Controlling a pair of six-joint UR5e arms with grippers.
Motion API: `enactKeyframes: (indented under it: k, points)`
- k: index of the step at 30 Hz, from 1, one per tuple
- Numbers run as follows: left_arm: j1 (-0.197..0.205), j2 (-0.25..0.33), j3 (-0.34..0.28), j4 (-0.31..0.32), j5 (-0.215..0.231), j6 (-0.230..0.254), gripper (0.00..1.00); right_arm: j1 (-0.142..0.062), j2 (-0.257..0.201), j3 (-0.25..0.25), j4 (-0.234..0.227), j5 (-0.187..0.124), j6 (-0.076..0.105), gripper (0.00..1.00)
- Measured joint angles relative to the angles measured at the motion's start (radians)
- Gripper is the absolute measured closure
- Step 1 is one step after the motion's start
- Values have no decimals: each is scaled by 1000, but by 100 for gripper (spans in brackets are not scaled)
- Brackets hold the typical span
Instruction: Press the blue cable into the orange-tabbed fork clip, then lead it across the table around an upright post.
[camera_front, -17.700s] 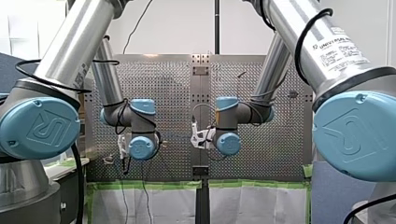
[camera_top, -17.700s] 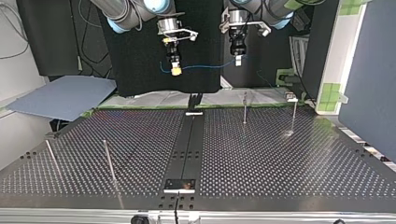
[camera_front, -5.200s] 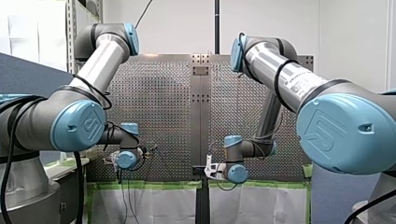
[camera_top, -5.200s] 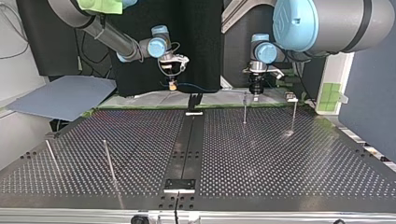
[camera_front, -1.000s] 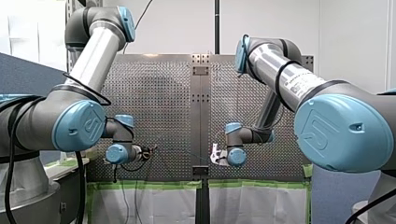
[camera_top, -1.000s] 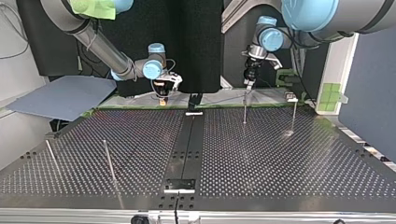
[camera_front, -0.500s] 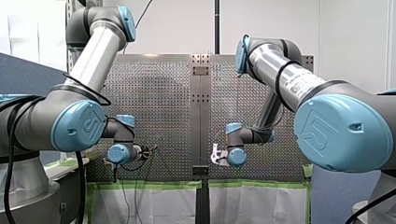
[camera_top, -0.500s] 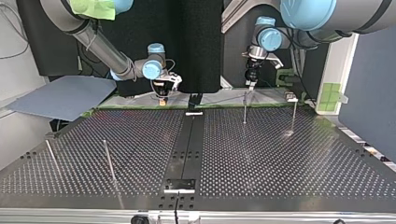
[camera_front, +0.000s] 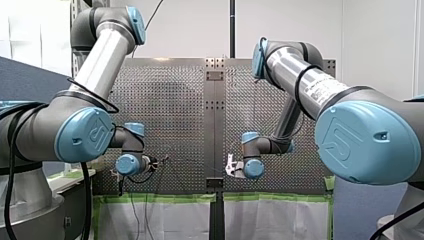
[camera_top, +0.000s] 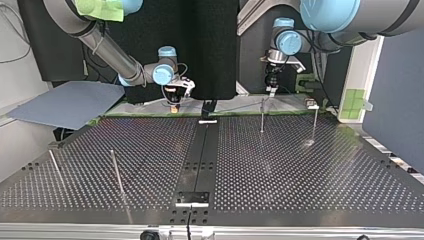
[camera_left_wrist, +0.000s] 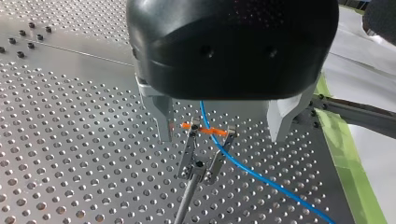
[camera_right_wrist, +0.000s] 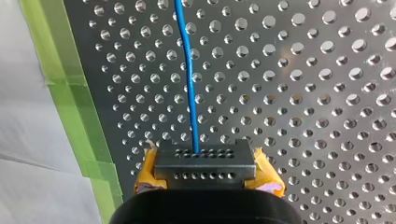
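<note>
Perforated metal table (camera_top: 300, 170), black centre strip (camera_top: 202, 150), green tape (camera_right_wrist: 74, 98) along its edge, grey-blue board (camera_top: 65, 102) beside it

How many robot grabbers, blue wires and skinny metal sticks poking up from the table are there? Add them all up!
Grippers: 2, left gripper and right gripper
Blue cable: 1
Thin metal posts, counted in the top view: 4
Total: 7
</note>
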Motion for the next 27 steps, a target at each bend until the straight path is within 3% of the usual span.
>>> enactKeyframes:
  k: [8, 18, 27]
  points:
    - [-2, 0, 2, -4, 1, 2, 0, 0, 1, 0, 0, 0, -3, 100]
    - [-34, 0, 33, -70, 58, -50, 0, 2, 1, 0, -2, 0, -7, 100]
    - [-96, 0, 83, -78, 0, -97, 0, 3, 2, 0, -4, 0, -8, 100]
